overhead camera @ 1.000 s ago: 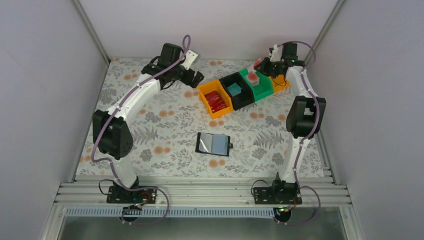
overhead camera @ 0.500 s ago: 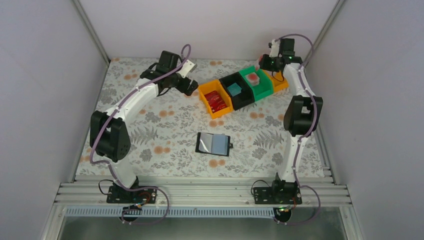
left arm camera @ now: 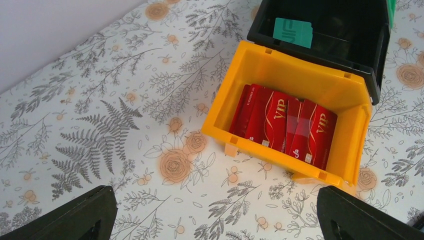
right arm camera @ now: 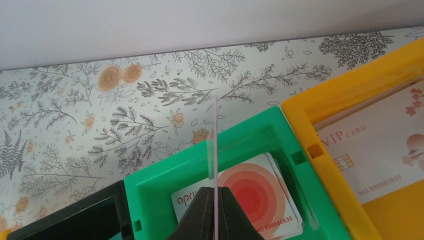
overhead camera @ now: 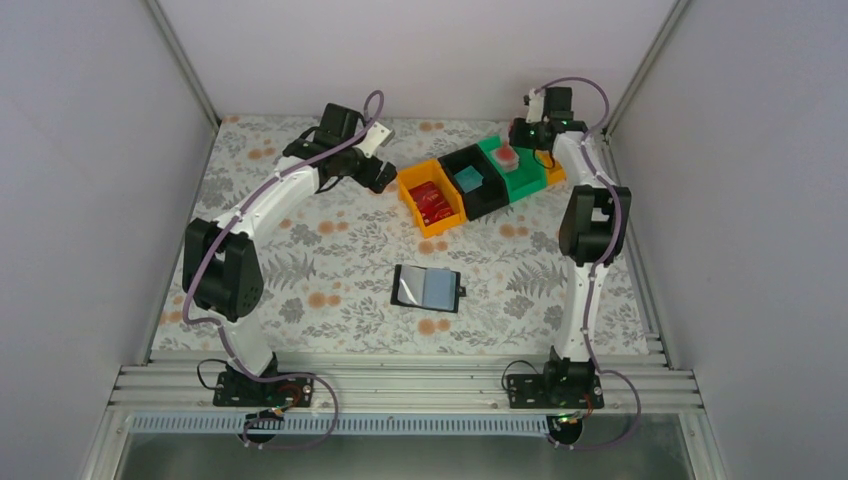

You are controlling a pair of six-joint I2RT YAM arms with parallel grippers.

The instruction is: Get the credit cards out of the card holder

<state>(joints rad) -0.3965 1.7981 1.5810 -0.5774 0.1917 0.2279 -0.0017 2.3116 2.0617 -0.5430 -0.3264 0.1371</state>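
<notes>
The card holder (overhead camera: 428, 288) lies open on the floral cloth in mid-table, its pale blue-grey inner faces up and a small black tab on its right edge. No gripper is near it. My right gripper (right arm camera: 215, 192) (overhead camera: 520, 135) is shut on a thin credit card (right arm camera: 215, 145), seen edge-on and held upright over the green bin (right arm camera: 160, 200). My left gripper (left arm camera: 214, 200) (overhead camera: 380, 175) hangs open above bare cloth, just left of the near orange bin (left arm camera: 280, 60), with nothing between its fingers.
A row of bins stands at the back right: orange (overhead camera: 412, 200) with red VIP cards (left arm camera: 285, 125), black (overhead camera: 490, 200) with a teal card (left arm camera: 292, 32), green (overhead camera: 525, 180) with white-and-red cards (right arm camera: 260, 195), and a second orange bin (right arm camera: 320, 130). Walls close three sides.
The right arm has come down a little and its wrist shifted slightly left over the green bin, card still gripped. The left gripper came down a little beside the orange bin. The card holder has not moved.
</notes>
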